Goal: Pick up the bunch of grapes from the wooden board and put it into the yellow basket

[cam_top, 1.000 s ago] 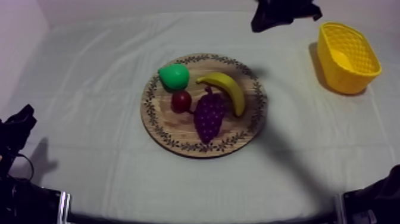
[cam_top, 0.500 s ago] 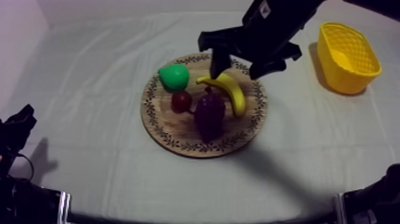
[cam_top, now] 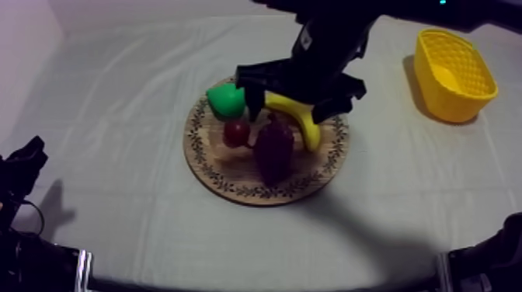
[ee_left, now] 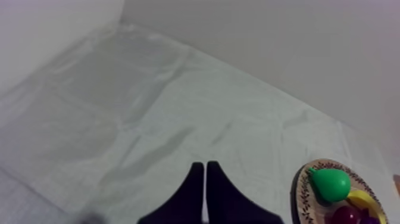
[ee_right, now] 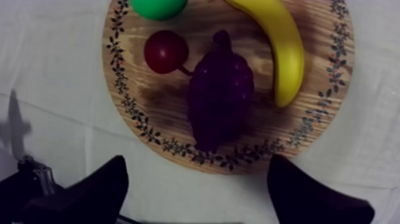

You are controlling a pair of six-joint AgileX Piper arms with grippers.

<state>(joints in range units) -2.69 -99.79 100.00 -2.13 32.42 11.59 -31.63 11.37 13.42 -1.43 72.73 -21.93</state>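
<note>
- Table [cam_top: 116,116]: is lying under a grey-white cloth and carrying everything below.
- Right arm [cam_top: 326,54]: is reaching in from the far right and hanging over the far half of the board. Its jaws are standing wide open with nothing between them, one finger [ee_right: 95,190] to each side, above the grapes and not touching them.
- Wooden board [cam_top: 233,182]: round with a patterned rim, is sitting mid-table and bearing all four fruits.
- Yellow basket [cam_top: 454,74]: is standing at the far right, well apart from the board.
- Left arm [cam_top: 23,171]: is resting at the near left edge. Its jaws are lying together as a narrow wedge, gripping nothing.
- Banana [ee_right: 286,53]: is lying along the board's right side, just beside the grapes.
- Bunch of grapes [ee_right: 220,89]: purple, is lying on the board's middle, stem pointing far.
- Pear [cam_top: 224,99]: green, is sitting at the board's far left.
- Small red fruit [ee_right: 166,50]: is sitting just left of the grapes.
</note>
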